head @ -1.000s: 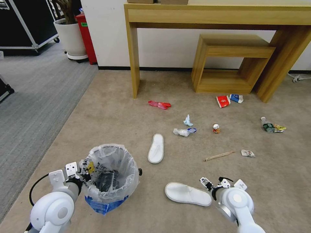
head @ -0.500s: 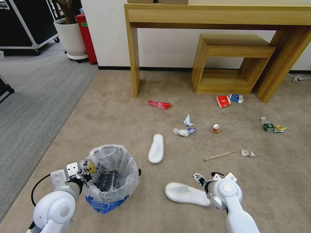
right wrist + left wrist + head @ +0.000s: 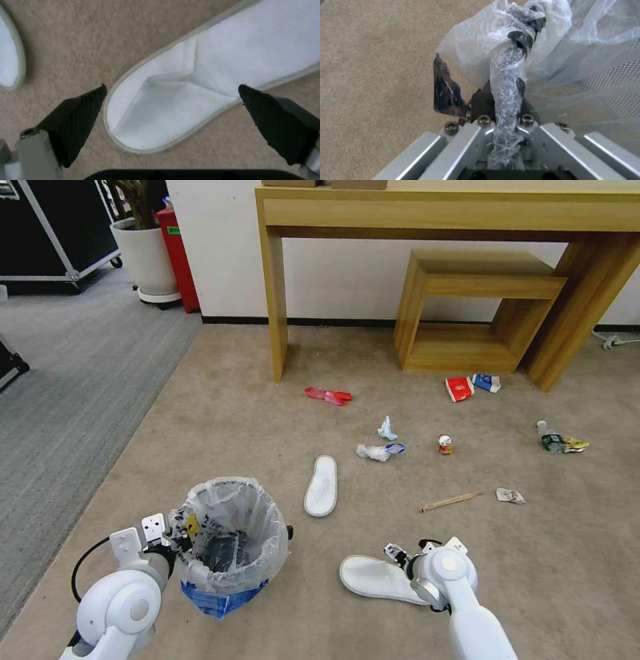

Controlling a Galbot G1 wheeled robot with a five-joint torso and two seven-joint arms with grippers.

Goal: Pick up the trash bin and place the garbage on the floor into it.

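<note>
The beige short-pile carpet point(image 3: 220, 400) is filling most of the head view, and nearly all the litter is lying on it untouched, so the task is judged to be at an early stage: the bin is in hand, and the collecting is only starting.

The trash bin point(image 3: 230, 540), a small round mesh bin with a blue base and a crinkly clear liner, is sitting at the lower left of the head view with some dark and yellow scraps showing inside. The left gripper point(image 3: 175, 532) is clamped on its rim there; in the left wrist view the fingers are pinching a twisted rope of the liner point(image 3: 506, 100) against the rim.

The near slipper point(image 3: 383, 579), flat, white and soft with a pale edging, is lying at the lower centre. The right gripper point(image 3: 171, 95) is hanging just above its toe end with its ribbed black fingertips point(image 3: 80, 110) spread wide on either side, not touching it.

The second slipper point(image 3: 321, 485) is lying mid-frame. Beyond it, smaller pieces are waiting:
- a clear bottle point(image 3: 551, 437) at the right
- a thin wooden stick point(image 3: 451, 502)
- a red wrapper point(image 3: 328, 395)
- a red cup point(image 3: 459, 389)
- a blue-white carton point(image 3: 487, 383)
- crumpled tissues point(image 3: 379, 451)
- a small can point(image 3: 445, 445)
</note>
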